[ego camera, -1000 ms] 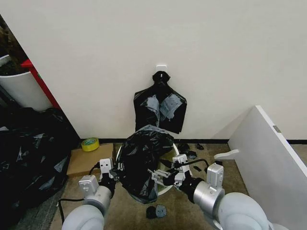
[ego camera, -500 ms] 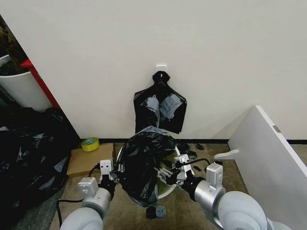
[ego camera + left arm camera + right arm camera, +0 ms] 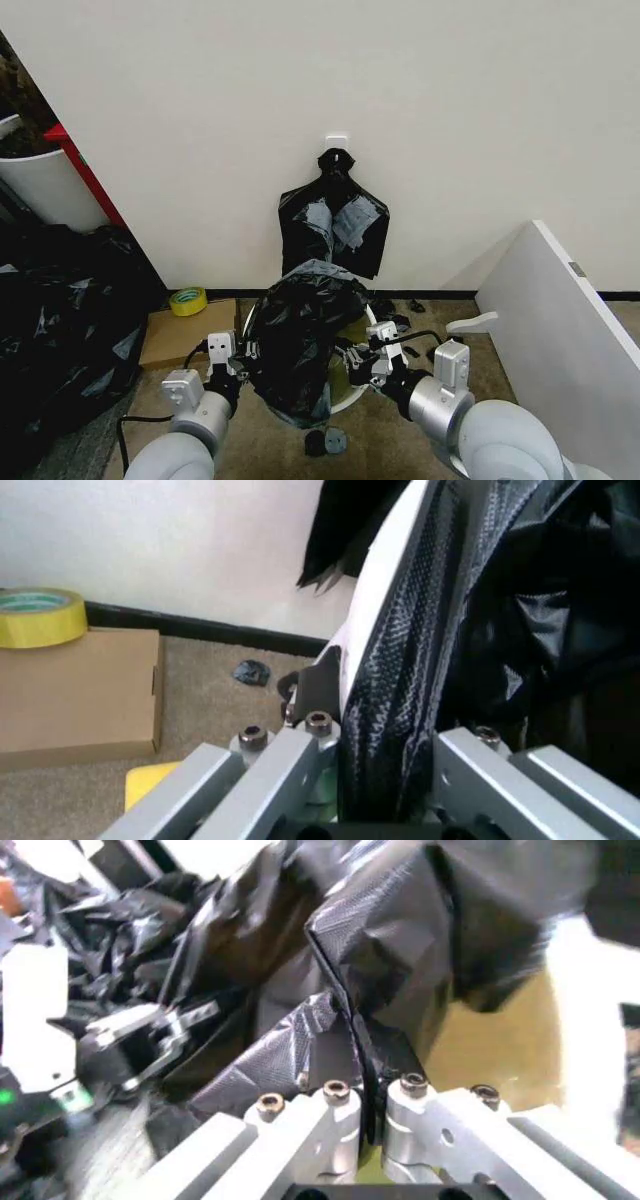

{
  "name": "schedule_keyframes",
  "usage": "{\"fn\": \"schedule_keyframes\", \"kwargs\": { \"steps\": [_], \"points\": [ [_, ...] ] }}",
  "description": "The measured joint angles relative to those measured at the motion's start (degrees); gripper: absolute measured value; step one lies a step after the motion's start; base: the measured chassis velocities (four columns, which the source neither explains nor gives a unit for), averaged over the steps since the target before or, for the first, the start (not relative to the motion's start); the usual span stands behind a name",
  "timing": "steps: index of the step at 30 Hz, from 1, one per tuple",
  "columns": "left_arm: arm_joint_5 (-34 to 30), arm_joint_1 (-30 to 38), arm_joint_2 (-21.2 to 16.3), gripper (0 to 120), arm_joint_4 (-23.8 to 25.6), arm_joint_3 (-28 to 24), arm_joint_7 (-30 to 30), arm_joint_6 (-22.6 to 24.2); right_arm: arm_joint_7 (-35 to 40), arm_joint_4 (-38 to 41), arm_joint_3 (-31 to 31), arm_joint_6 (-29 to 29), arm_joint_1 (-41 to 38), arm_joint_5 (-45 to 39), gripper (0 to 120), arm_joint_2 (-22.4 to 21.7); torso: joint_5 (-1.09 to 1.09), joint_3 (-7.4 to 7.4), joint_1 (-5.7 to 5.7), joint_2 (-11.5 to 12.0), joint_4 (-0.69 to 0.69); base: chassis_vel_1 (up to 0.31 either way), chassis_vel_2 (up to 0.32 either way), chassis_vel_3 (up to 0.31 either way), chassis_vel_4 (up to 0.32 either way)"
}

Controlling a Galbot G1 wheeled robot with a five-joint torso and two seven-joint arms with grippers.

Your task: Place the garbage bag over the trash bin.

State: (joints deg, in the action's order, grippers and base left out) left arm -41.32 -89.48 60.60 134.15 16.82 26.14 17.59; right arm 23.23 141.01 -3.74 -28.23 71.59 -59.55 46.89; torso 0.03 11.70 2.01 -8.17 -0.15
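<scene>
A: From the head, what is hidden?
B: The garbage bag (image 3: 300,345) covers most of the trash bin (image 3: 347,392).
A: And the wrists?
B: The left gripper (image 3: 385,780) pinches a bag fold beside the bin rim; the right gripper (image 3: 372,1099) pinches the bag edge, pads hidden.

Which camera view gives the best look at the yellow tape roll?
The left wrist view: the yellow tape roll is close and large, lying flat on the cardboard box by the wall. The head view shows it small, on the same box left of the trash bin. The right wrist view faces the garbage bag instead.
</scene>
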Motion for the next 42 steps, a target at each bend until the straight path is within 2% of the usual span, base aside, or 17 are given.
{"fn": "schedule_keyframes", "kwargs": {
  "steps": [12, 15, 30, 36, 40, 42],
  "points": [
    [-7.66, 1.69, 0.30, 2, -0.01, 2.16, 1.18, -0.83, 3.91, 1.96, -5.71, 0.40, 4.46, 0.41, 0, -2.84, 0.00, 0.00, 0.00, 0.00, -0.01, 0.000, 0.000, 0.000, 0.000],
    [-9.48, 1.84, -0.07, 2, -0.29, 2.67, 1.54, -0.88, 4.40, 2.37, -9.10, -0.01, 7.02, 0.18, 0, -3.19, 0.00, 0.00, 0.00, 0.00, -0.01, 0.000, 0.000, 0.000, 0.000],
    [-12.94, 3.11, -0.10, 2, -1.62, 2.98, 3.74, -1.57, 5.32, 2.30, -16.02, -1.81, 13.24, 0.80, 0, -3.07, 0.00, 0.00, 0.00, 0.00, 0.00, 0.000, 0.000, 0.000, 0.000],
    [-15.35, 2.76, -0.40, 2, -0.38, 3.30, 3.26, -1.32, 2.08, 2.15, -14.92, -4.17, 14.69, 2.36, 0, -1.92, 0.00, 0.00, 0.00, 0.00, -0.01, 0.000, 0.000, 0.000, 0.000],
    [-18.27, 2.43, -0.50, 2, 1.19, 3.52, 2.86, -0.33, -6.09, -0.34, -13.34, -5.21, 15.17, 6.07, 0, -1.40, 0.00, 0.00, 0.00, 0.00, 0.00, 0.000, 0.000, 0.000, 0.000],
    [-18.63, 2.42, -0.46, 2, 1.30, 3.52, 2.97, -0.23, -7.39, -0.60, -13.16, -5.22, 15.42, 6.97, 0, -1.42, 0.00, 0.00, 0.00, 0.00, 0.00, 0.000, 0.000, 0.000, 0.000]
  ]
}}
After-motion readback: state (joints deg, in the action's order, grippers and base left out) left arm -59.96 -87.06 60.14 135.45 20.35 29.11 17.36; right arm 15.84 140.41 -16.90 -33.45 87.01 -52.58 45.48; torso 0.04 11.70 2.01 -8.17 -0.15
